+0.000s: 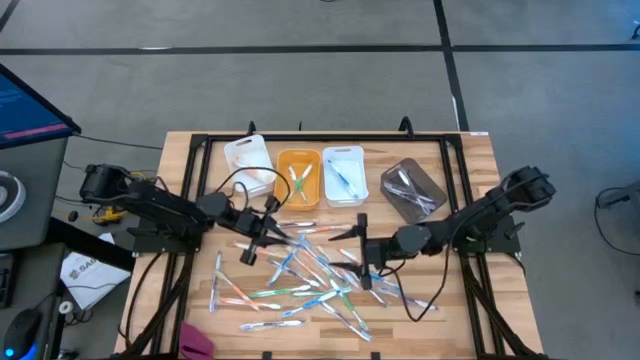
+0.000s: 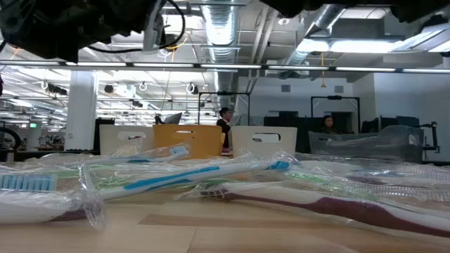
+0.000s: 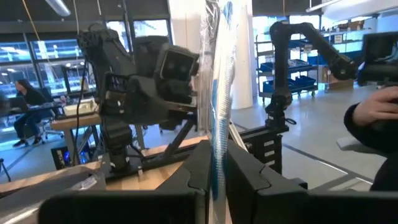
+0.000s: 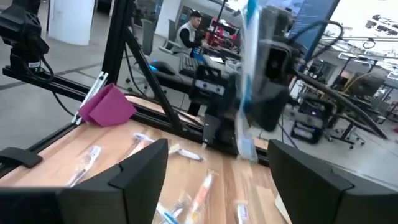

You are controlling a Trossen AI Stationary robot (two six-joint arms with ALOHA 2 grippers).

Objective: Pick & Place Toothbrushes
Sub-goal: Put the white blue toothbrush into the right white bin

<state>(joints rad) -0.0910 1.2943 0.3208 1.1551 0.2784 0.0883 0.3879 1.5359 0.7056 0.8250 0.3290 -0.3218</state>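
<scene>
Many toothbrushes, mostly blue and white in clear wrappers, lie scattered on the wooden table; the low view shows them up close. A few lie in the orange bin and the white bin. My left gripper hovers over the pile's left part, shut on one wrapped blue-and-white toothbrush. My right gripper is open, facing it from the table's right; that toothbrush shows ahead of its spread fingers. My left gripper pinches the wrapped toothbrush between its two fingers, which come level from the table's left. The held stretch is partly hidden by the fingers. The brush stands upright, lifted clear of the table, and most of its visible length rises above the fingers.
A white lid or tray and a clear grey bin flank the two bins at the far side. A pink object lies at the near left corner. A black frame edges the table. People sit in the room beyond.
</scene>
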